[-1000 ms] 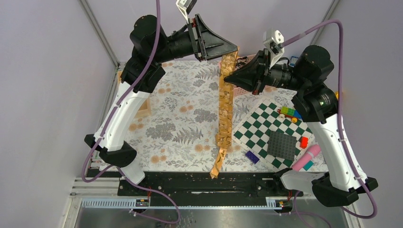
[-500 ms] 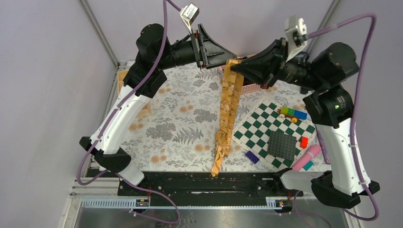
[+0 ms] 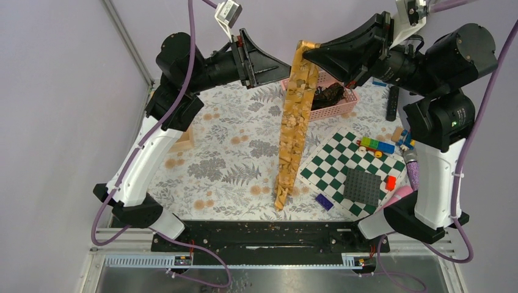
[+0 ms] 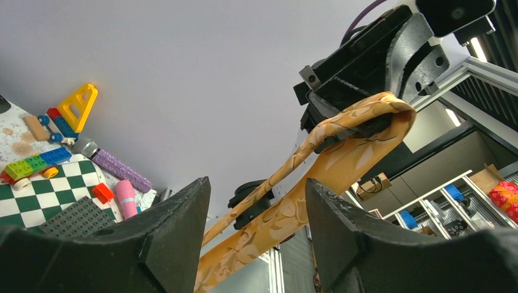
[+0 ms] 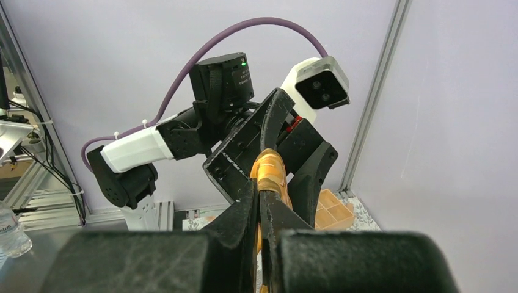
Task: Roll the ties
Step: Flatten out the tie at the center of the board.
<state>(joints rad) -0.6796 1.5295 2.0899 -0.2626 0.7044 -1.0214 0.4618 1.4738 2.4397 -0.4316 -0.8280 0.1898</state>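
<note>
A shiny golden-tan tie [image 3: 292, 122] hangs from high above the table down to the floral cloth near the front. My right gripper [image 3: 307, 47] is shut on its folded top; in the right wrist view the gripper [image 5: 260, 183] pinches the tie [image 5: 269, 168]. My left gripper [image 3: 286, 65] stands open just left of the tie's top, apart from it. Its wrist view shows the gripper [image 4: 256, 181] open, with the tie [image 4: 342, 143] passing beyond the gap. Dark ties [image 3: 330, 93] lie bunched in a pink basket [image 3: 342, 108].
A green-and-white checkered board [image 3: 333, 165] lies at the right with a grey baseplate [image 3: 361, 186] and toy bricks [image 3: 374, 145] on it. A black remote [image 3: 393, 102] lies at the back right. A wooden tray [image 3: 184, 143] sits at the left edge.
The right gripper has risen, lifting the tie's top and pulling its tail in from the front edge. The left gripper has opened and let go of the tie.
</note>
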